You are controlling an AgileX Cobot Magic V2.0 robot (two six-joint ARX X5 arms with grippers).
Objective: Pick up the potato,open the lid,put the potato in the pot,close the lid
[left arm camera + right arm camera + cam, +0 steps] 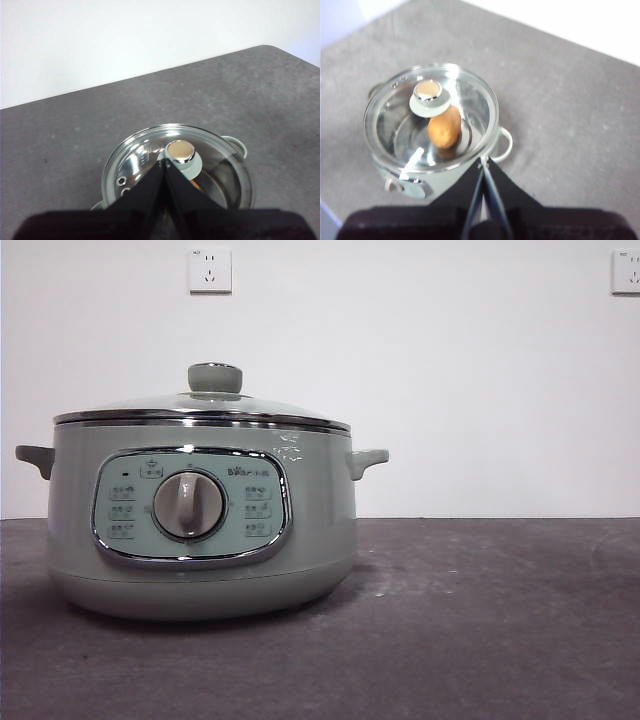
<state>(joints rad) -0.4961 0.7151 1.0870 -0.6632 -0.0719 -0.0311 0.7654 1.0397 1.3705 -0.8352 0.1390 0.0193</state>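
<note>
The left gripper (164, 165) is showing its two black jaws pressed together with nothing between them, the joined tips hanging above the lid (177, 172) and lining up, in the left wrist view, just beside the pale green knob (181, 154) with its chrome top. The right gripper (483, 162) is likewise pinched closed and empty — its tips are hovering over the pot's rim on the side of one small handle (505, 144), not touching anything that can be made out.

The lid (431, 117) is sitting closed on the pot (415, 182), its steel rim seated all the way round. Through the glass, the right wrist view is showing the potato (444, 126) lying inside the pot on the shiny bottom, just beside the knob (429, 96) as seen from above. In the left wrist view only a small orange patch of it is peeking past the jaws.

In the front view neither arm is appearing. The pot (200, 530) is standing on the dark grey table (480, 620), left of centre, with its round dial (189, 504) facing the camera and a side handle (366, 460) sticking out — the lid (205, 406) is resting level on top. Two wall sockets (210, 270) are showing on the white wall behind.
</note>
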